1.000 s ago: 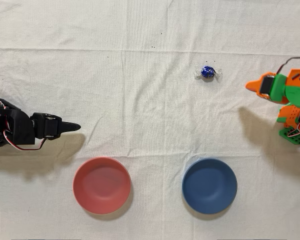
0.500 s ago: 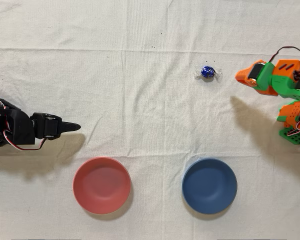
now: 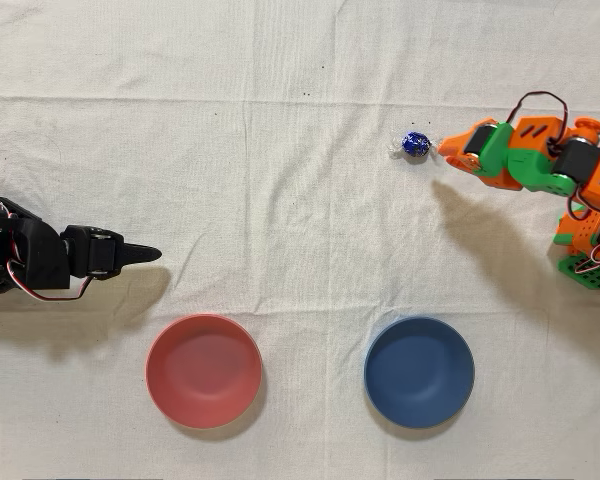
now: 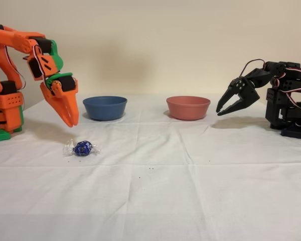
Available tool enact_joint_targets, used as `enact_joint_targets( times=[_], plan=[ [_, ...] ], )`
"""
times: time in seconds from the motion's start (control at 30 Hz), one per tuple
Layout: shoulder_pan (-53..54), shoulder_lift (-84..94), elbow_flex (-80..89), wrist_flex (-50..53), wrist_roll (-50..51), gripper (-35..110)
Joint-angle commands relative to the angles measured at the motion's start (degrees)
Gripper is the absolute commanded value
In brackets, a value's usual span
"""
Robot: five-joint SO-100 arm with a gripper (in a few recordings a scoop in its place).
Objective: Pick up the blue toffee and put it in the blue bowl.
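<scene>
Hovering above the white cloth-covered counter (image 4: 190,191), the orange arm's two-finger end effector (image 4: 69,119) points steeply down with its fingers slightly parted and nothing between them. From the side it hangs clear of the cloth, just beside the small round toffee in shiny dark blue foil (image 4: 83,148), which lies on the counter untouched. From above, the end effector (image 3: 448,152) sits right next to the toffee (image 3: 414,144). The plain matte dark blue bowl (image 3: 419,371) waits well apart, beside a same-sized pink-red bowl (image 3: 203,370). This looks like the approach before grasping; the fingers would need to spread wider first.
</scene>
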Motion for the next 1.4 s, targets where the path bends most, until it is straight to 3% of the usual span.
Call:
enact_joint_targets(
  times=[0.0, 0.67, 1.37],
  plan=[
    [1.32, 0.09, -3.96, -0.09, 0.62, 22],
    [4.57, -6.68, -4.31, -3.6, -1.14, 36],
    [-0.35, -16.88, -10.37, -5.27, 1.93, 34]
  ],
)
